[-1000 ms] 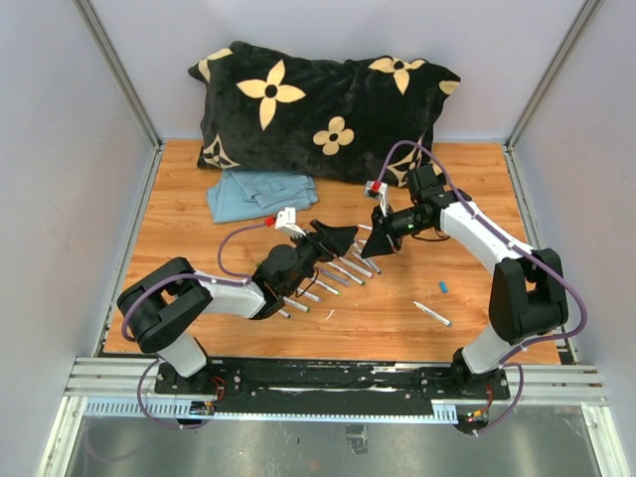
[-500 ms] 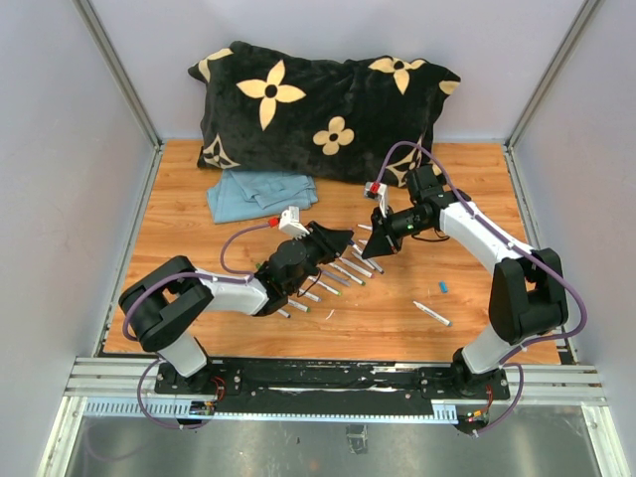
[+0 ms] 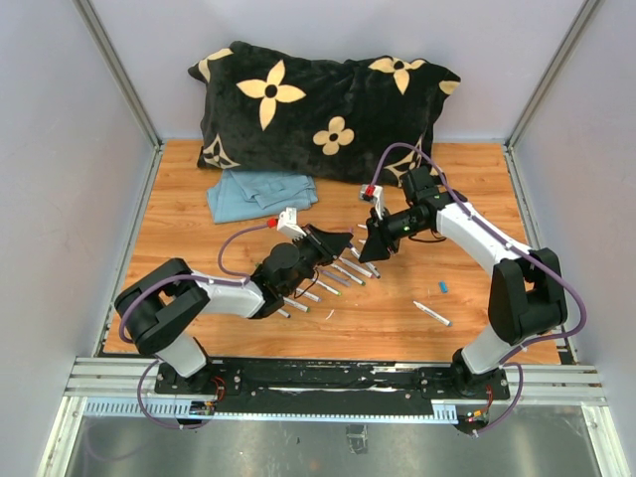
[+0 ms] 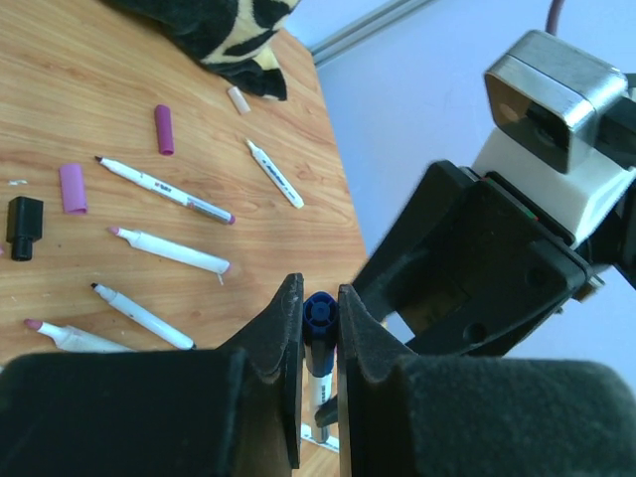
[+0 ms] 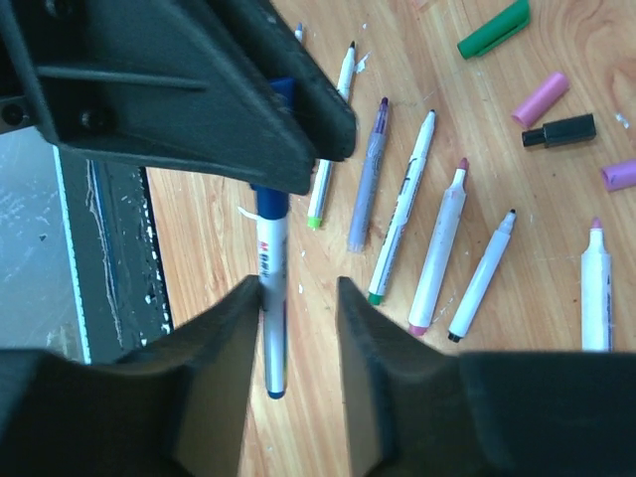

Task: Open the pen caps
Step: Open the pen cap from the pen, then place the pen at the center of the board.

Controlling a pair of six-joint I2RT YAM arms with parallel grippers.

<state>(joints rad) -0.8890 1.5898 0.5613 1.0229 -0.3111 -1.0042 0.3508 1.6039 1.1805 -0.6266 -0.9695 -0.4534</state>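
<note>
the left gripper [image 4: 318, 294] is clamped on a blue cap [image 4: 319, 312], which sits squeezed between its two fingertips with the round end facing the wrist camera. the cap is on the end of a white and grey pen barrel [image 5: 269, 298] that hangs in the air above the table [image 3: 199, 248] and runs from those fingertips straight into the right gripper [image 5: 298, 298]. the right gripper's jaws stand apart around the barrel; the barrel lies against one finger [image 5: 234, 328] with a clear gap to the other, so it is not pinched. from above, the two grippers meet tip to tip over the middle of the table, above a row of uncapped pens [image 5: 407, 204]. other caps lie loose on the wood, well apart from both grippers: a green cap [image 5: 494, 28], a pink cap [image 5: 540, 98] and a black cap [image 5: 556, 130] just beside it. a black flowered pillow [image 3: 318, 104] and a folded blue cloth [image 3: 260, 194] lie at the far side.
</note>
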